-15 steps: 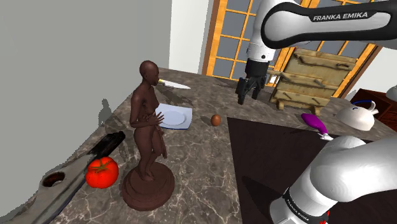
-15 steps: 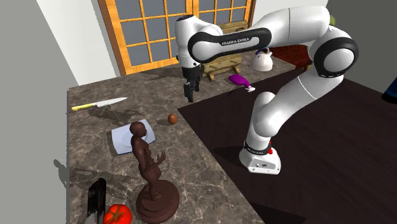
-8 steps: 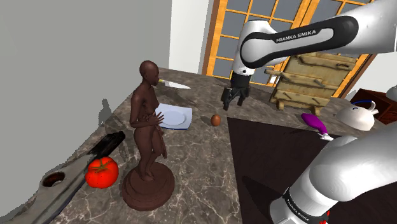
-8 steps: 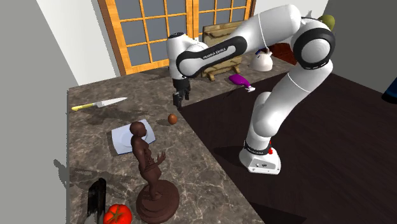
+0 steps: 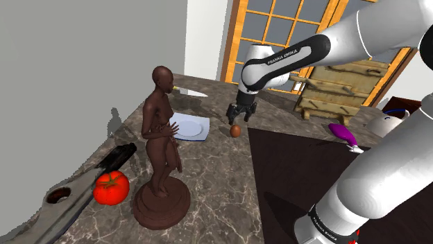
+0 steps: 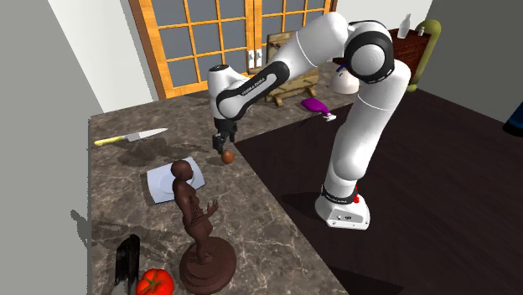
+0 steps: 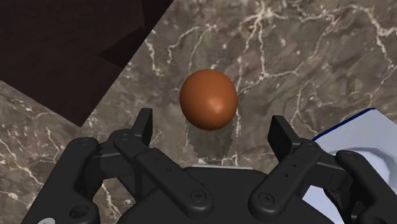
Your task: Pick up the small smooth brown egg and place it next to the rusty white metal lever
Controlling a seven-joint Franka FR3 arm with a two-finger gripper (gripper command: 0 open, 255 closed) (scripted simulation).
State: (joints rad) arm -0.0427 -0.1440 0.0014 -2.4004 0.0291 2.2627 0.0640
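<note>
My gripper [image 7: 211, 124] hangs spread wide and empty over the egg [image 7: 208, 100], which lies on the counter [image 7: 305, 57] near the plate [image 7: 356, 137]. I'd drop straight, centring it between the fingers [image 7: 145, 127], then close gently; it may roll.

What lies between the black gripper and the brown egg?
Nothing: in the wrist view the smooth brown egg sits unobstructed beyond the open black gripper.

Egg [image 7: 208, 100]: uniform reddish brown, glossy highlight.
Countertop [image 7: 305, 57]: dark grey-brown marble pattern with white veins.
Gripper [image 7: 211, 122]: black throughout.
Figurine [image 5: 161, 138]: dark brown.
Tomato [image 5: 111, 187]: red.
Plate [image 5: 191, 127]: pale bluish white.
Knife [image 6: 130, 136]: yellow handle, light grey blade.
Window frames [image 6: 163, 50]: orange.
</note>
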